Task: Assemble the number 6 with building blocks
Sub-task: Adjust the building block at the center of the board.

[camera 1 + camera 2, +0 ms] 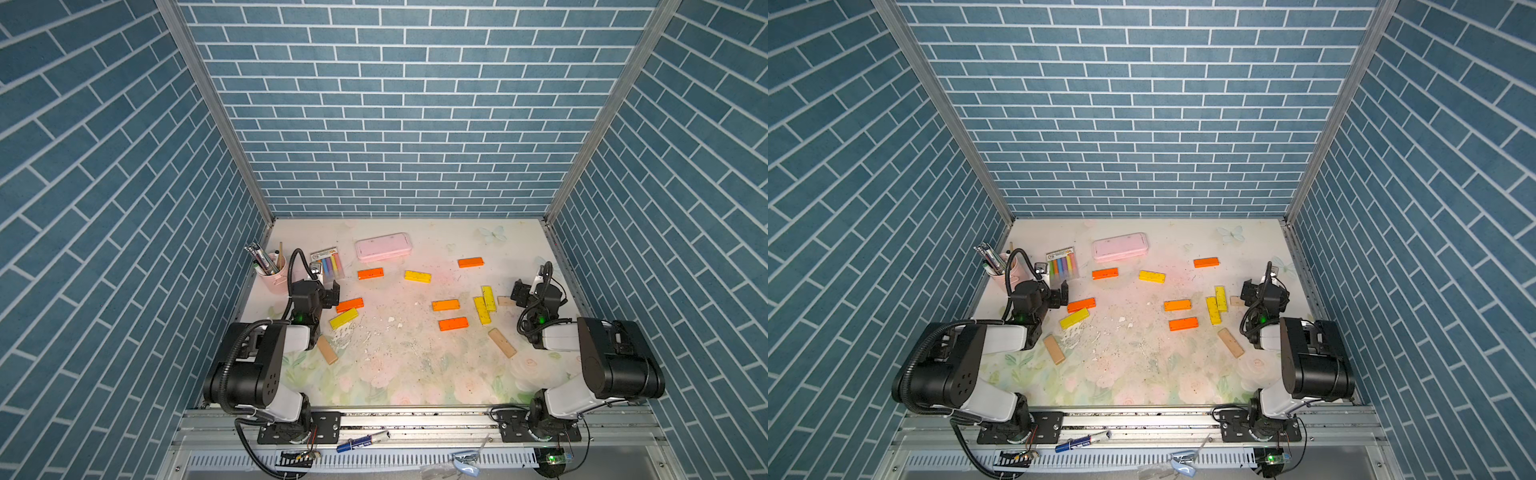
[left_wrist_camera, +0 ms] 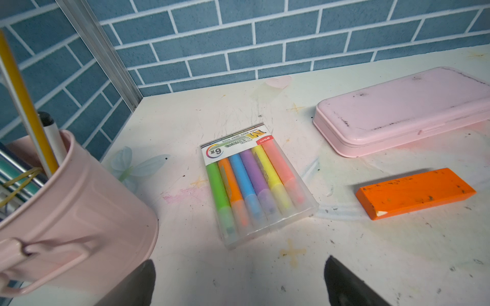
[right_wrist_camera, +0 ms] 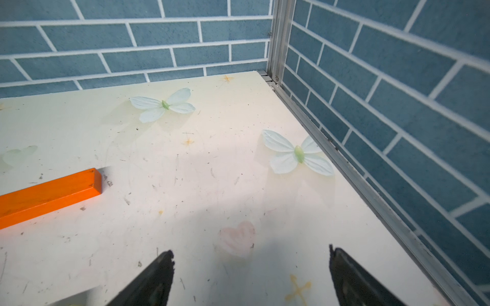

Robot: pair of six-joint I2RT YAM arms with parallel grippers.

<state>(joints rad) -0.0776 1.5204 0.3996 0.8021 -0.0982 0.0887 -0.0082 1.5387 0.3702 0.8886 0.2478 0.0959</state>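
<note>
Nearest the camera runs the metal rail (image 1: 415, 419) that both my arms are bolted to, with a blue pen (image 1: 361, 441) lying on it. Beyond it is the table (image 1: 399, 374), pale, printed with flowers and butterflies, scuffed and dotted with crumbs. Blue brick-pattern walls (image 1: 395, 124) box it in on three sides.

The blocks (image 1: 446, 305) lie flat and scattered over the table, forming no figure. Orange ones sit in the middle and toward the back, two yellow ones lie side by side on my right, and tan ones lie nearer the rail on each side. One tan block is just beside my right arm and partly hidden, so I cannot say whether they touch.

My left gripper (image 2: 238, 280) has its fingers spread wide and holds nothing. It hangs over bare table facing the pack of coloured sticks (image 2: 254, 185), with the pink cup (image 2: 74, 212) of pens, an orange block (image 2: 415, 193) and the pink case (image 2: 403, 111) around it.

My right gripper (image 3: 252, 273) also stands wide and empty over bare table on the right side, about midway back, apart from the rearmost orange block (image 3: 50, 196).
</note>
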